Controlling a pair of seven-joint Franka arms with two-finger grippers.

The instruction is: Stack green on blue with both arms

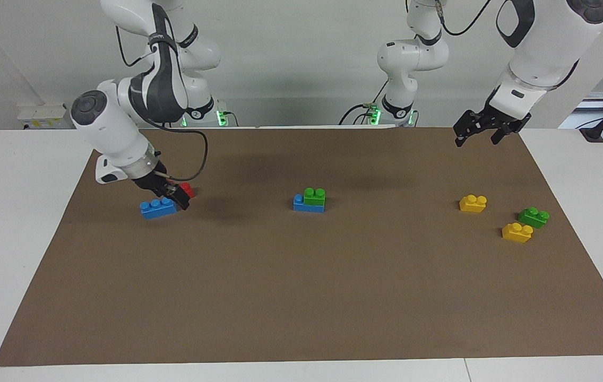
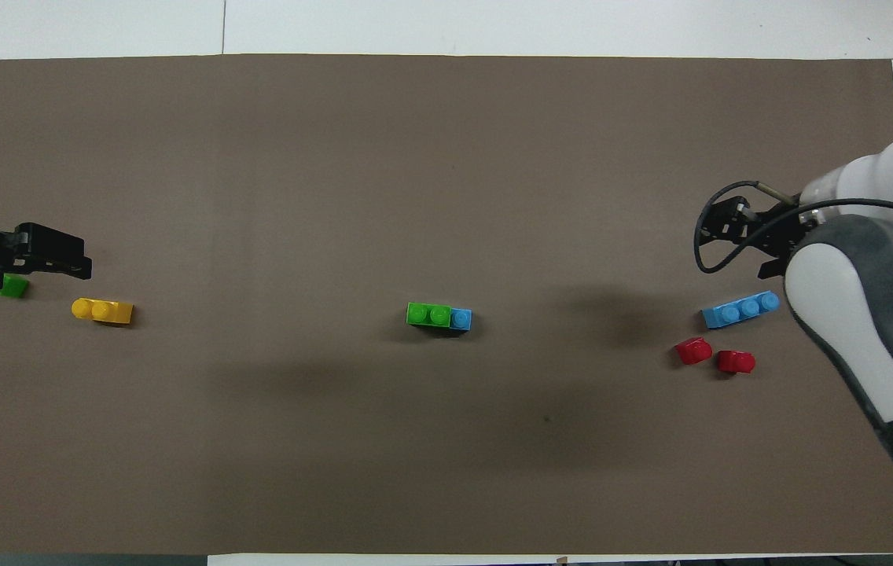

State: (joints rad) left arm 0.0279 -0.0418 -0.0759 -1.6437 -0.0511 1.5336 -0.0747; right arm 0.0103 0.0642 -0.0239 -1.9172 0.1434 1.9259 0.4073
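Observation:
A green brick [image 1: 315,195] sits stacked on a blue brick [image 1: 307,205] at the mat's middle, also in the overhead view as green [image 2: 428,314] on blue [image 2: 461,318]. A second blue brick [image 1: 158,208] [image 2: 741,309] lies bare toward the right arm's end. My right gripper [image 1: 177,197] [image 2: 733,232] hangs well above the table near it, holding nothing that I can see. A second green brick [image 1: 533,217] lies toward the left arm's end, half hidden in the overhead view [image 2: 14,287]. My left gripper [image 1: 475,139] [image 2: 69,261] is open, empty and raised.
Two yellow bricks [image 1: 473,203] [image 1: 517,232] lie by the loose green brick; only one yellow brick [image 2: 103,311] shows in the overhead view. Two small red bricks [image 2: 694,350] [image 2: 736,362] lie nearer the robots than the loose blue brick. A brown mat [image 1: 301,297] covers the table.

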